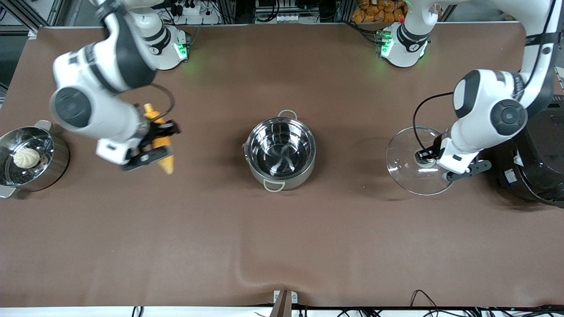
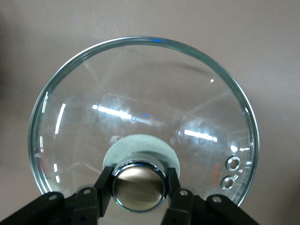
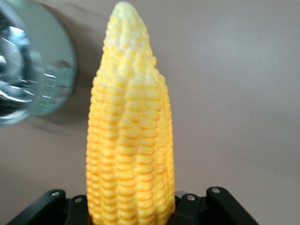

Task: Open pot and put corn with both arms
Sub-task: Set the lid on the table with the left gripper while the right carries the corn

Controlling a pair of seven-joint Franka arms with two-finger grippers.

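The steel pot (image 1: 280, 152) stands open and empty at the table's middle. My left gripper (image 1: 424, 156) is shut on the coppery knob (image 2: 138, 186) of the glass lid (image 1: 412, 169). It holds the lid tilted over the table between the pot and the black cooker; the lid also fills the left wrist view (image 2: 140, 108). My right gripper (image 1: 159, 137) is shut on the yellow corn (image 1: 161, 141) and holds it above the table between the steamer pot and the pot. In the right wrist view the corn (image 3: 129, 140) stands up from between the fingers (image 3: 185, 206).
A steel steamer pot (image 1: 56, 164) with a white bun (image 1: 26, 157) stands at the right arm's end. A big black cooker (image 1: 539, 167) stands at the left arm's end. A shiny steel pot wall (image 3: 42, 70) shows beside the corn in the right wrist view.
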